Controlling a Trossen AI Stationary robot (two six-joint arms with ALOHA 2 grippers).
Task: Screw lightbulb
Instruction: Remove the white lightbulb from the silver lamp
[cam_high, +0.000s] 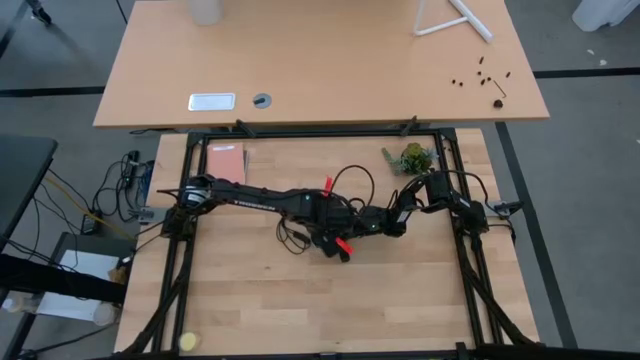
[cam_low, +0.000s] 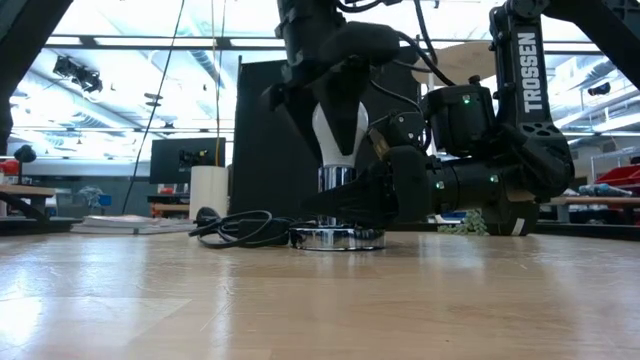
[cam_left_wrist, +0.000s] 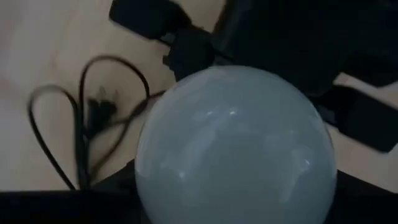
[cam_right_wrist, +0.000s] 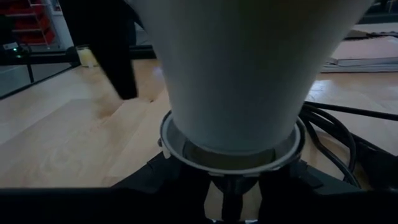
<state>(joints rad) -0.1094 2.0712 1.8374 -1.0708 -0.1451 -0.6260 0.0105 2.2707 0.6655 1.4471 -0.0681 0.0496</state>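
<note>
The white lightbulb stands upright with its screw end down in the silvery socket, which rests on its round base disc on the wooden table. My left gripper comes down over the bulb's rounded top and is shut on it. My right gripper reaches in level from the table's right and is shut on the socket, just under its rim. In the high view both grippers meet mid-table and the bulb is hidden beneath them. My left gripper pinches the lightbulb's wide upper part between its two fingers, coming from above and pointing steeply down. The bulb stands upright with its screw end in the socket. My right gripper pinches the socket's body below the rim, level from the table's right side. The socket stays upright on its base disc on the table.
The socket's thin black cord lies coiled on the table left of the disc. A small green plant and a reddish card sit near the far edge. A short yellow cylinder lies at the near left corner.
</note>
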